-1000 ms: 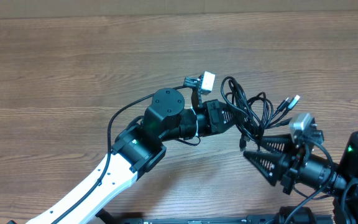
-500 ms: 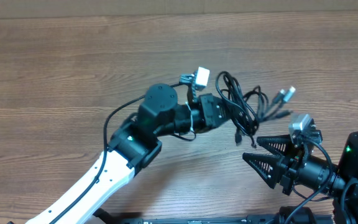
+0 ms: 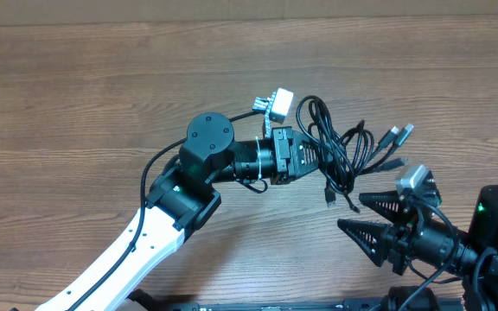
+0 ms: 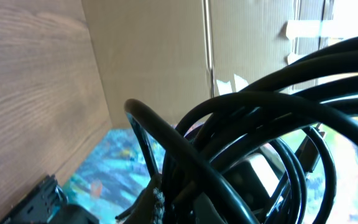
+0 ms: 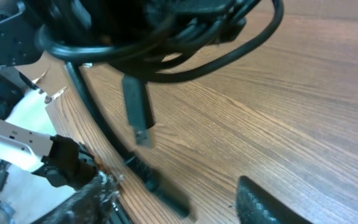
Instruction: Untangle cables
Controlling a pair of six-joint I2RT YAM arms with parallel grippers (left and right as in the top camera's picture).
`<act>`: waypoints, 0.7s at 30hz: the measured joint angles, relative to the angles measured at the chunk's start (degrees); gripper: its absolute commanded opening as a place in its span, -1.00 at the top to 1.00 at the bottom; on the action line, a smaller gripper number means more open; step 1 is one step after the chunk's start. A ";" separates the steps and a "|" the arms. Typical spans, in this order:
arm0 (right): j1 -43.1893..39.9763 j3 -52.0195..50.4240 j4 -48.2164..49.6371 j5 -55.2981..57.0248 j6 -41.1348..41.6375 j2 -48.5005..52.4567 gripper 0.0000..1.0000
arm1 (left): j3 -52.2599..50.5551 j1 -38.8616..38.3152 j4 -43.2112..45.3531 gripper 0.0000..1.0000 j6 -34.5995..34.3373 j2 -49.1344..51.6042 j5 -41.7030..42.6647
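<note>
Table (image 3: 76, 78): brown wood-grain top, grain running left to right, faint plank seams across it. The far edge meets a paler tan strip (image 3: 232, 10). Cables (image 3: 340, 151): black bunch over right-centre, soft shadow on the wood beneath. Can't tell whether any strand rests on the top. Right wrist view: one plug (image 5: 135, 106) points down toward the wood, contact unclear.

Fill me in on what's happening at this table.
Two robot arms are working on a tangle of black cables over a wooden table. The left pincer is shut on the bunch and seems to hold it off the wood, with a plug dangling free. The right pincer is open and empty, pointing toward the loose ends just short of them. The cables are not yet separated.
</note>
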 measured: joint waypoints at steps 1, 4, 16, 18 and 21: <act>0.00 0.00 -0.28 0.00 -0.70 0.00 -0.03 | 0.00 0.00 0.04 0.92 0.00 0.00 0.57; 0.00 0.00 -0.83 -0.02 -2.05 0.00 0.15 | 0.00 0.00 0.04 0.92 -0.11 0.00 1.79; 0.02 0.00 -1.05 -0.74 -3.52 0.00 0.65 | 0.00 -1.05 -0.07 0.92 -0.15 0.00 1.64; 0.00 0.00 -1.20 -0.81 -3.76 0.00 0.76 | 0.00 -1.33 -0.24 0.92 -0.15 0.00 1.05; 0.02 0.00 -1.44 -1.16 -3.87 -0.02 0.86 | 0.00 -1.38 -0.52 0.92 0.09 0.00 -0.37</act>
